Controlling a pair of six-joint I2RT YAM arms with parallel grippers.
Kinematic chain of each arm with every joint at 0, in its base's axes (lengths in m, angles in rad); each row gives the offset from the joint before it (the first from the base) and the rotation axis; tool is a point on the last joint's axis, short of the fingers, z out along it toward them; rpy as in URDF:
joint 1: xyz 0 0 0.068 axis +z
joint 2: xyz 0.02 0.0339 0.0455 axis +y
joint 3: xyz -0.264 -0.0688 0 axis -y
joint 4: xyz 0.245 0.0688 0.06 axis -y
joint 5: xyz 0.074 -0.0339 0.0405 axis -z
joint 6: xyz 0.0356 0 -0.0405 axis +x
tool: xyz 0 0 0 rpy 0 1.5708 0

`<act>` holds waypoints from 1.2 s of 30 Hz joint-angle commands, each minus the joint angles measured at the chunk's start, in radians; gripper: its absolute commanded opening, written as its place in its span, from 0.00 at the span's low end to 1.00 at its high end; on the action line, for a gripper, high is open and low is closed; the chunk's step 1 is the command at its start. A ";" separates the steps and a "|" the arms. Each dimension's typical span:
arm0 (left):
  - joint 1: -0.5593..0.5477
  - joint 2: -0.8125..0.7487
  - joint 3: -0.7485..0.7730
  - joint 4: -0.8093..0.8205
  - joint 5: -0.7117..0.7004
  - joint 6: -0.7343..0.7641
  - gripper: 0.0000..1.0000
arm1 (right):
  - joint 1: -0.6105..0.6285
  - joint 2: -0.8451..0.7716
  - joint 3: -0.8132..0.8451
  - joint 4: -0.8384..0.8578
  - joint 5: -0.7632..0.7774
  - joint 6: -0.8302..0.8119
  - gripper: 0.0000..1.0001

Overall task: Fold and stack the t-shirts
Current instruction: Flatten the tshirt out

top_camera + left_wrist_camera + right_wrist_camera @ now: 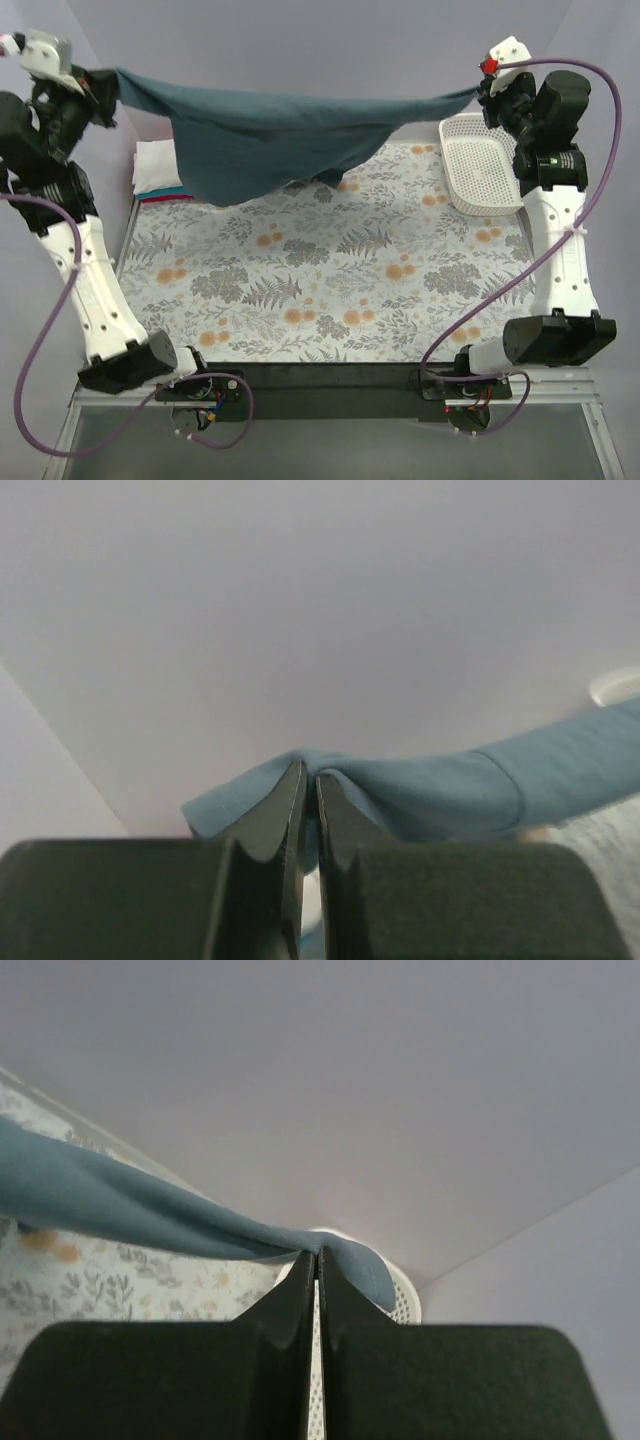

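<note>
**Two grippers hold one shirt stretched in the air**

Two raised arms hold the slate-blue shirt [270,135] above the far side of the table [330,290]. Its long axis runs left to right, from the left gripper [97,92] to the right gripper [487,88].

The left gripper's jaws are pinched tight on a bunched edge of the cloth. The right gripper's jaws are likewise clamped on the other end, which narrows there to a thin twisted strip.

Most of the cloth sags left of the middle, and its lowest fold points down at the table. Whether that fold touches the table cannot be told.

A folded stack [155,172], white on top with teal and red edges below, lies at the far-left corner, just beside the hanging cloth. The white mesh basket [482,170] sits at the far right, below the strip.
</note>
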 commanded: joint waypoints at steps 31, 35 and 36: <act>-0.950 -0.135 -0.794 -0.336 0.098 0.128 0.59 | 0.219 0.286 -0.080 -0.443 0.210 -0.261 0.83; -0.619 -0.086 -0.826 -0.411 0.044 0.254 0.58 | 0.297 0.135 -0.279 -0.560 0.090 -0.235 0.76; -0.580 -0.062 -0.819 -0.423 0.010 0.275 0.58 | 0.328 0.094 -0.366 -0.563 0.092 -0.226 0.73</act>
